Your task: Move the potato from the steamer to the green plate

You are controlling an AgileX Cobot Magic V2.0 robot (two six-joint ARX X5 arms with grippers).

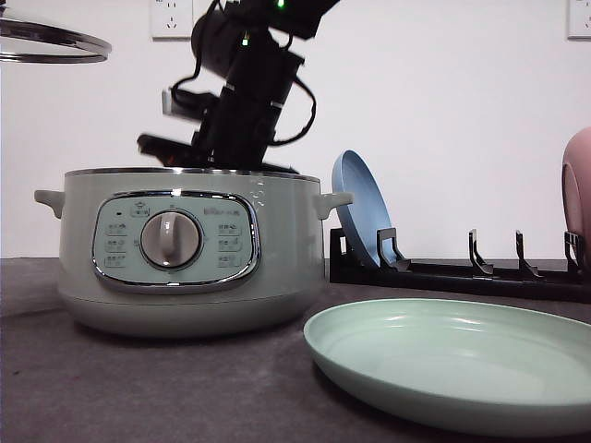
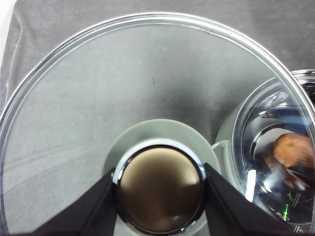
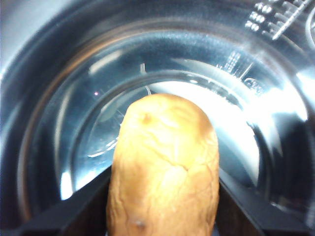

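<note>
We see one large round sage-green steamer [image 1: 185, 249] on the grey worktop [image 1: 138, 388], its bowl open, since the left tool [image 2: 160, 189] is clamped on the chrome knob of the single round glass lid [image 2: 123, 78] and holds it off to the left, clear of the pot. One wide, shallow mint-green plate [image 1: 452, 365] lies on the worktop just beside the steamer, to its right, and is bare; behind it stand one black dish rack [image 1: 462, 272], one blue plate [image 1: 362, 208] and the edge of one pink plate [image 1: 578, 189]. The right tool [image 3: 162, 196] reaches down into the bowl, its two fingers closed against the flanks of the one orange-brown oval potato [image 3: 162, 167]. We judge the step in hand to be the lift: rise straight until the potato clears the rim, keep the grip firm but not crushing, then travel right and lower gently onto the plate's middle.
</note>
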